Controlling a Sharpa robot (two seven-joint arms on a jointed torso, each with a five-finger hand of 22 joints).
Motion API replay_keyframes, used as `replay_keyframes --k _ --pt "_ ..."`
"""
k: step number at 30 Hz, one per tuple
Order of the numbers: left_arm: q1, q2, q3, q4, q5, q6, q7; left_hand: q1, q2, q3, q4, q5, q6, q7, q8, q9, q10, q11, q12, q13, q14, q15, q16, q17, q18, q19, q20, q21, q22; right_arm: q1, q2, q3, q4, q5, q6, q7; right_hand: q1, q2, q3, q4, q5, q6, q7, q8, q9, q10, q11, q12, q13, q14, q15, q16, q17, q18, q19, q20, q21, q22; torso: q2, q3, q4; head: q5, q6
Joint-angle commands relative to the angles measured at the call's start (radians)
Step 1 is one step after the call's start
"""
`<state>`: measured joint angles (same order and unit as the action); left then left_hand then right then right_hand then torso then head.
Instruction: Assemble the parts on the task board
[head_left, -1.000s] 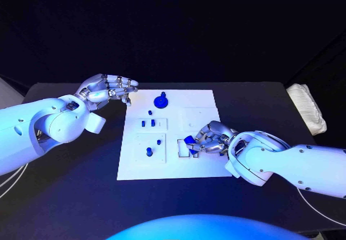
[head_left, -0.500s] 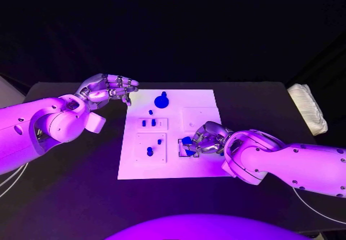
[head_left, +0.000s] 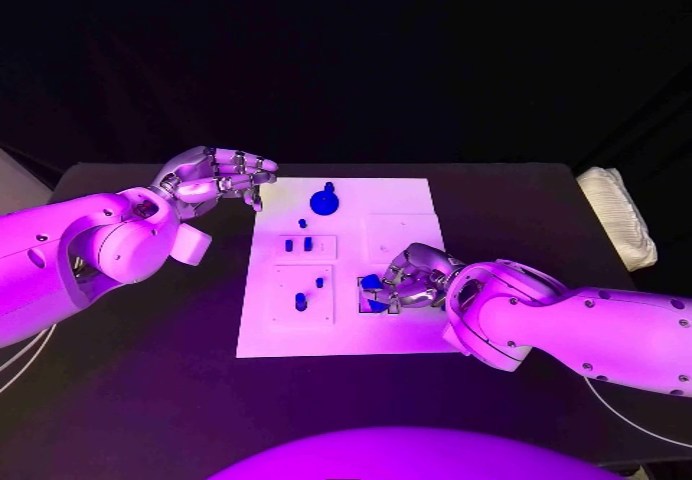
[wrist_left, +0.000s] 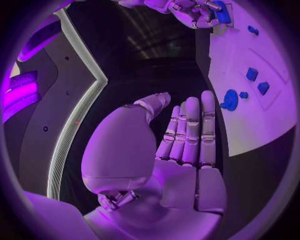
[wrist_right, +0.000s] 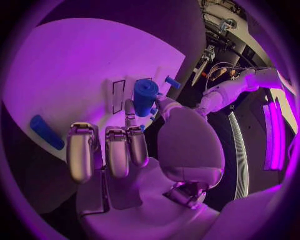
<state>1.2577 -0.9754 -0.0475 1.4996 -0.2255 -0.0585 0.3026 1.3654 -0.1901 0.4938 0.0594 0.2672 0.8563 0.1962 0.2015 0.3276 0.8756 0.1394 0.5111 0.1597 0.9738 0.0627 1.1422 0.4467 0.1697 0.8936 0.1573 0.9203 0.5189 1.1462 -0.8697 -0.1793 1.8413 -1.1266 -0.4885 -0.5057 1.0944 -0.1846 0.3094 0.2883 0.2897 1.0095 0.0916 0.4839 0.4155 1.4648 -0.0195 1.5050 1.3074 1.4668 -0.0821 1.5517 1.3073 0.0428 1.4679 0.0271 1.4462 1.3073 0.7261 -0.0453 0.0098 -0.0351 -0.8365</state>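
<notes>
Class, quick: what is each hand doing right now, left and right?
Left hand: part open, fingers slightly bent, holding nothing.
Right hand: pinching a blue part over the task board.

My right hand (head_left: 411, 278) covers the slotted recess on the task board (head_left: 274, 340) — the blue part (wrist_right: 145, 97) between my fingertips is hovering, not seated. The small pieces (head_left: 300, 244) left of that hand are too tiny to identify, perhaps pegs.
</notes>
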Motion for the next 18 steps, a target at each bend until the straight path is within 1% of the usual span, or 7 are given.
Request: replay_keyframes --k 1,5,6,8,9,10,18 --pt "0.0 0.0 0.0 0.003 0.005 0.02 0.001 0.002 0.011 0.001 0.007 0.006 -0.006 0.002 0.004 -0.002 -0.008 -0.002 0.005 -0.001 -0.003 0.002 -0.007 0.001 0.015 0.006 0.0 -0.007 -0.001 -0.001 0.0 -0.001 -0.004 -0.025 0.02 -0.012 -0.018 -0.001 -0.001 0.003 -0.01 0.053 -0.045 0.006 -0.001 0.069 -0.006 0.001 0.209 0.097 -0.005 0.005 0.233 -0.013 0.064 -0.006 0.004 0.179 -0.001 0.0 -0.0022 0.001 0.0" --pt "0.0 0.0 0.0 0.003 0.005 0.019 0.001 0.002 0.011 0.001 0.008 0.006 -0.006 0.001 0.005 -0.002 -0.008 -0.002 0.004 -0.001 -0.003 0.002 -0.007 0.001 0.015 0.006 0.0 -0.007 -0.001 -0.001 0.002 0.0 -0.009 -0.04 0.005 -0.018 -0.046 0.002 -0.016 0.003 -0.057 0.052 -0.046 0.011 0.0 0.069 -0.006 0.0 0.21 0.097 -0.005 0.005 0.233 -0.013 0.064 -0.006 0.004 0.179 0.0 0.0 -0.001 -0.001 0.001" --pt "0.0 0.0 0.0 0.003 0.005 0.019 0.001 0.002 0.011 0.001 0.008 0.006 -0.006 0.001 0.005 -0.002 -0.008 -0.002 0.004 -0.001 -0.003 0.002 -0.007 0.001 0.015 0.006 0.0 -0.007 -0.001 -0.001 0.002 0.0 -0.011 -0.045 -0.001 -0.02 -0.065 0.008 -0.032 0.003 -0.102 0.052 -0.046 0.014 0.0 0.069 -0.007 -0.001 0.21 0.097 -0.006 0.005 0.233 -0.013 0.064 -0.006 0.005 0.181 0.0 0.0 -0.001 -0.001 0.001" --pt "0.0 -0.001 0.0 0.004 0.005 0.018 0.001 0.002 0.011 0.001 0.008 0.006 -0.006 0.001 0.005 -0.002 -0.008 -0.002 0.004 -0.001 -0.003 0.002 -0.007 0.001 0.015 0.006 0.0 -0.007 -0.001 -0.001 0.004 0.0 -0.014 -0.053 -0.01 -0.021 -0.082 0.016 -0.06 0.005 -0.135 0.051 -0.047 0.018 0.001 0.069 -0.007 -0.002 0.211 0.097 -0.006 0.005 0.233 -0.013 0.064 -0.007 0.004 0.181 0.0 -0.0004 -0.0003 -0.003 0.003" --pt "0.0 -0.001 0.0 0.004 0.005 0.018 0.001 0.002 0.012 0.001 0.009 0.006 -0.006 0.001 0.005 -0.002 -0.009 -0.002 0.004 -0.001 -0.003 0.002 -0.007 0.001 0.015 0.006 0.0 -0.007 -0.001 -0.001 0.005 0.0 -0.016 -0.056 -0.014 -0.022 -0.087 0.019 -0.067 0.005 -0.135 0.051 -0.047 0.019 0.001 0.069 -0.007 -0.002 0.211 0.098 -0.006 0.005 0.234 -0.013 0.065 -0.007 0.005 0.181 0.0 -0.0003 0.0 -0.003 0.005" --pt "0.0 -0.001 0.0 0.004 0.005 0.017 0.001 0.002 0.012 0.001 0.009 0.006 -0.006 0.001 0.005 -0.002 -0.009 -0.002 0.004 -0.001 -0.003 0.002 -0.007 0.001 0.015 0.006 0.0 -0.007 -0.001 -0.001 0.006 0.0 -0.017 -0.06 -0.016 -0.022 -0.135 0.024 -0.094 -0.001 -0.027 0.048 -0.047 0.023 0.003 0.069 -0.008 -0.003 0.211 0.097 -0.007 0.005 0.233 -0.013 0.064 -0.008 0.003 0.181 0.0 -0.0001 0.0002 -0.004 0.005" --pt "0.0 -0.001 0.0 0.004 0.005 0.015 0.0 0.002 0.013 0.002 0.009 0.007 -0.007 0.001 0.005 -0.002 -0.01 -0.002 0.004 -0.002 -0.003 0.002 -0.007 0.001 0.015 0.006 0.001 -0.008 -0.002 -0.001 0.012 0.0 -0.023 -0.073 -0.01 -0.016 -0.199 0.045 -0.188 0.006 -0.105 0.039 -0.046 0.035 0.006 0.066 -0.006 -0.013 0.208 0.097 -0.006 0.004 0.232 -0.012 0.063 -0.007 -0.002 0.18 0.001 0.0005 -0.0003 -0.003 0.005"
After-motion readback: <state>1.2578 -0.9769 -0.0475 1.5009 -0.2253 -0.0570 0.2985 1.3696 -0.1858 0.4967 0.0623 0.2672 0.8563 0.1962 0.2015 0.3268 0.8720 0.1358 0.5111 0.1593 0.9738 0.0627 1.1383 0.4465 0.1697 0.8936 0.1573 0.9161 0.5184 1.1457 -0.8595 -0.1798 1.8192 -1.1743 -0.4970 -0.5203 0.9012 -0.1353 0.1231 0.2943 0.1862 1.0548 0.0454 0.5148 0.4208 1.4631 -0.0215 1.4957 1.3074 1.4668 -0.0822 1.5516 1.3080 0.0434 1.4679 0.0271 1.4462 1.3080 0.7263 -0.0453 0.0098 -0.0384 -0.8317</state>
